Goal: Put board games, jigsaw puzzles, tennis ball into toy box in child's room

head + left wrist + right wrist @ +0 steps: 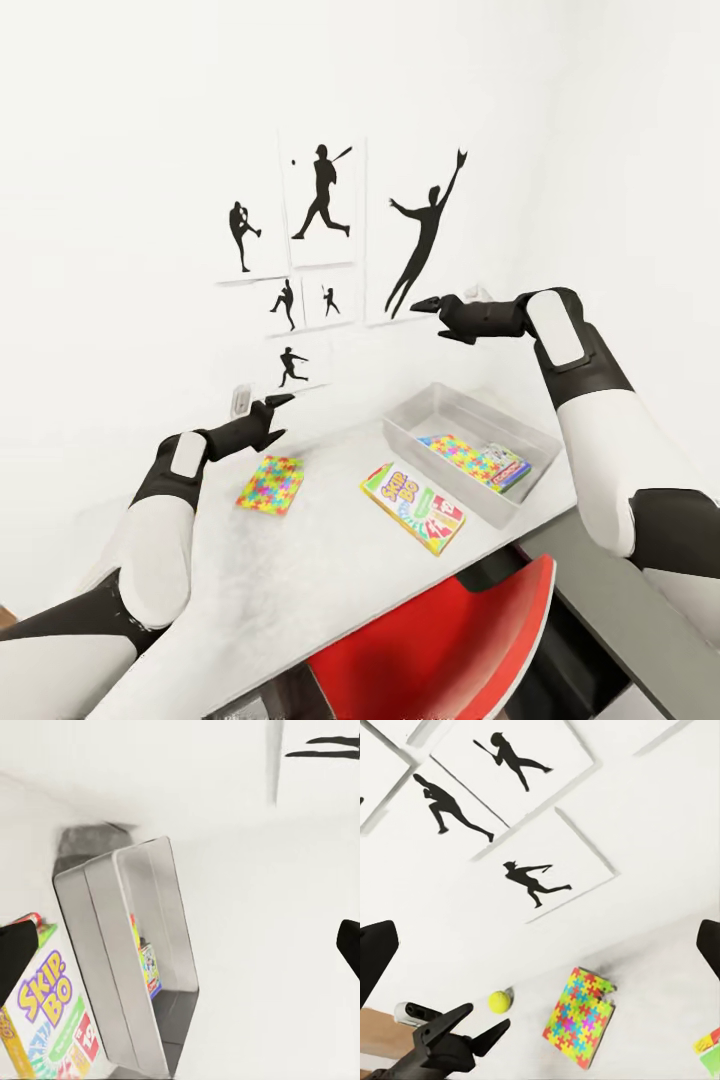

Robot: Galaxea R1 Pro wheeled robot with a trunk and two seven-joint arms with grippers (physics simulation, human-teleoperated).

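A: We start at the toy box (470, 415). It sits on the white tabletop (300, 570), toward its right end, near the wall. Inside we see one jigsaw puzzle (455, 452) lying flat, and a small board game (505, 466) beside it against the near-right wall.

B: We note the Skip-Bo box (412, 507) flat on the tabletop just beside the toy box, outside its left wall. The left wrist view has the two side by side too.

A: Further left, the second jigsaw puzzle (270, 484) lies flat, well apart from the toy box. The tennis ball (499, 1001) shows in the right wrist view, near that puzzle, toward the wall.

B: Left gripper (276, 404) hangs above the tabletop, just beyond the loose puzzle. Its fingers are spread, grasping nothing.

A: Right gripper (424, 304) is raised high, above and behind the toy box. Its fingers stand parted in the wrist view, released, nothing between them.

B: Behind all this, we log black silhouette pictures (320, 200) on the white wall, and a red chair (450, 640) at the tabletop's near edge.
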